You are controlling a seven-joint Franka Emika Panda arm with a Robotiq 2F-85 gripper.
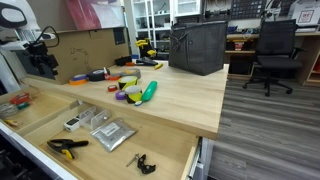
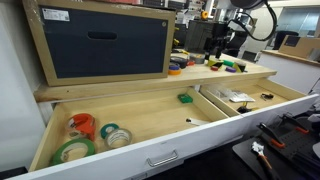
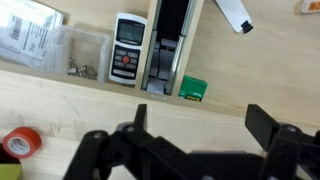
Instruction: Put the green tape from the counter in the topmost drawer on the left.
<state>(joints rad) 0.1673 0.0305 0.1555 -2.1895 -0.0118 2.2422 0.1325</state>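
Note:
A green tape roll lies flat in the near corner of the open left top drawer, beside an orange roll and a pale roll. My gripper is open and empty. It hangs over bare counter wood near the drawer edge, around the middle of the counter. A red tape roll lies on the counter to one side of the gripper.
Several tape rolls and a green object lie on the counter. A black bin stands at its end. In the wrist view the drawers hold a digital meter, a plastic bag and a small green box.

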